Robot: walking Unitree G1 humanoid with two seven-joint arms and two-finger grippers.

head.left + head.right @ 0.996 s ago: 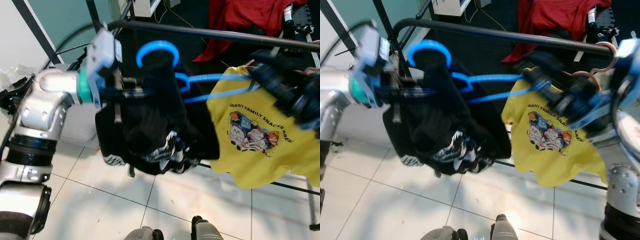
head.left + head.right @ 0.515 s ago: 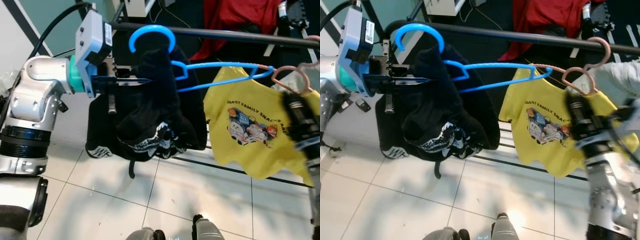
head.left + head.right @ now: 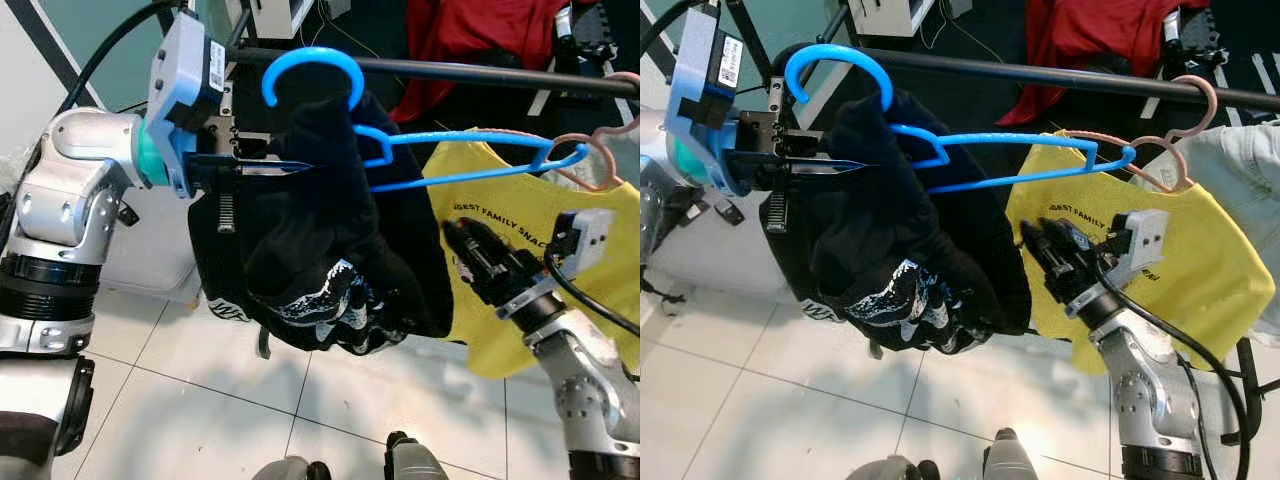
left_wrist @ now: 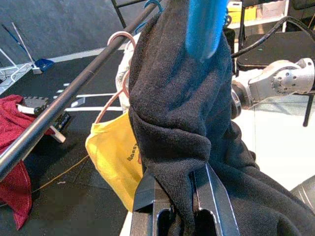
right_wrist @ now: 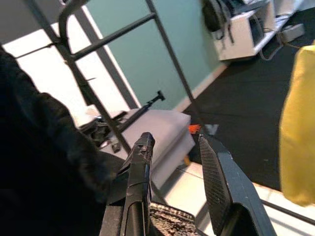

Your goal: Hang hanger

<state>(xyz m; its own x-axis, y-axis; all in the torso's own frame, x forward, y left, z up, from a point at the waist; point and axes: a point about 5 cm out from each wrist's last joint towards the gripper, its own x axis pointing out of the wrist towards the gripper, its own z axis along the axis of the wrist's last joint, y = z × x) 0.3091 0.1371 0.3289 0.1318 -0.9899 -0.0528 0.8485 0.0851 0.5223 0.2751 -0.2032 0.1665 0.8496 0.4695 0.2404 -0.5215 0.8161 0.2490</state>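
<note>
A blue hanger (image 3: 455, 160) carries a black garment (image 3: 320, 250). Its hook (image 3: 310, 72) is up at the left end of the black rail (image 3: 480, 72); I cannot tell whether it rests on the rail. My left gripper (image 3: 300, 168) is shut on the garment-covered shoulder of the hanger, with black cloth pinched between its fingers (image 4: 147, 196). My right gripper (image 3: 1040, 240) is open and holds nothing. It points at the black garment from in front of a yellow T-shirt (image 3: 590, 230), which hangs on a pink hanger (image 3: 1185, 130).
Red cloth (image 3: 470, 30) lies behind the rail. A pale garment (image 3: 1250, 170) hangs at the far right. A white box (image 3: 150, 260) stands on the tiled floor (image 3: 180, 420) below my left arm. The rack's upright posts (image 5: 93, 98) rise behind the black garment.
My right gripper has left the blue hanger's right end, dropped, and now sits lower in front of the yellow shirt. The left gripper keeps its hold near the rail.
</note>
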